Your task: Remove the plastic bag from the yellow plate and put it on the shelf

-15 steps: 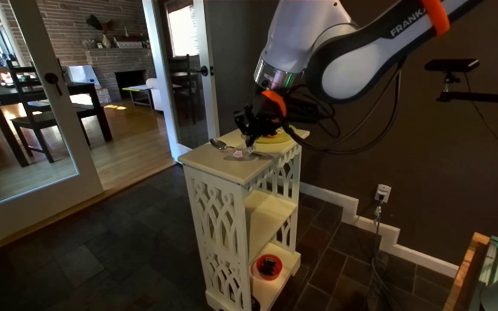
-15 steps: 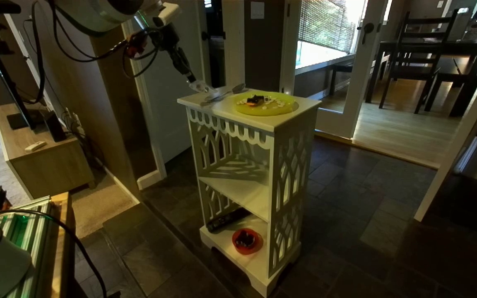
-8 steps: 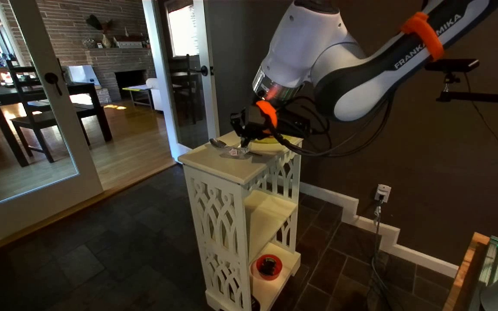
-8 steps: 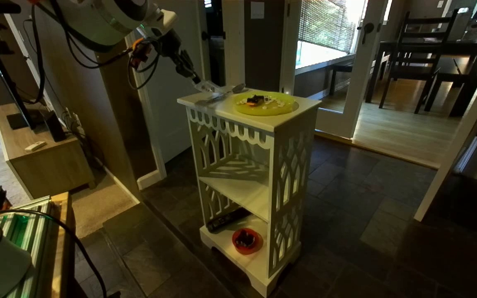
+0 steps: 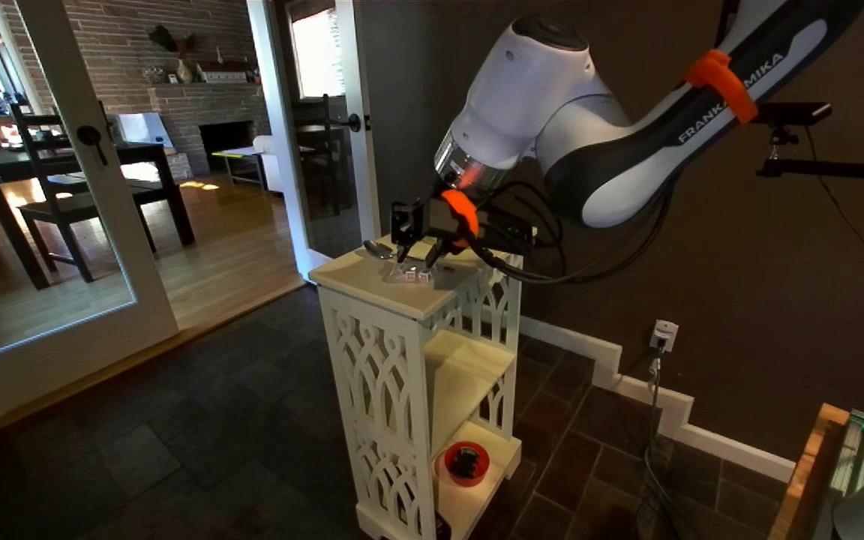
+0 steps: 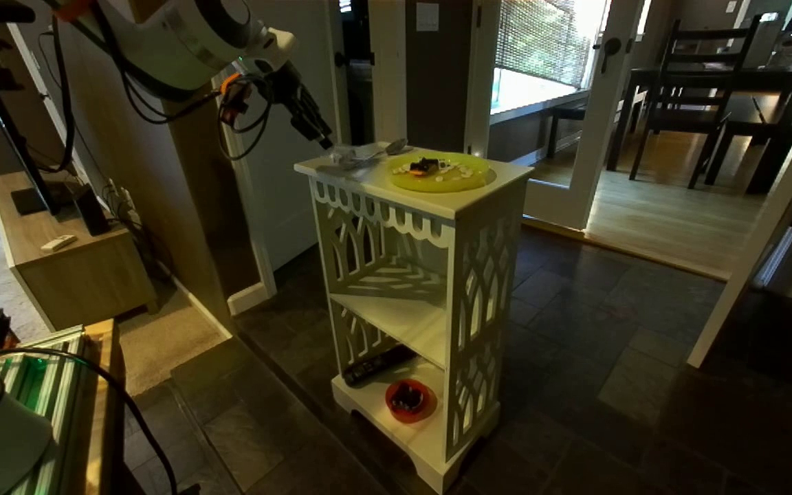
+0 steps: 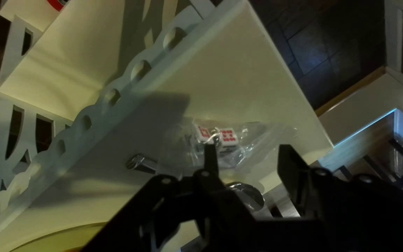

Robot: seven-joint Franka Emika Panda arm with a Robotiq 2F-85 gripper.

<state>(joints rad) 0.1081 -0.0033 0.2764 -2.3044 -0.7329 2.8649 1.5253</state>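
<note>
My hand (image 7: 248, 149) spread wide above a plastic bag (image 7: 229, 140) on the worktop (image 7: 243, 80), spoon (image 7: 247, 196) partly beneath, yellow plate (image 6: 454, 184) nearby

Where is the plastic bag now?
In an exterior view, the plastic bag lies atop the white shelf, left of the yellow plate, overlapping the spoon.

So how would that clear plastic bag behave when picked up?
The clear plastic bag would probably flop, judging by its wrinkles. The white, red-marked blocks showing through may make it sag. Being shiny, it might slip.
</note>
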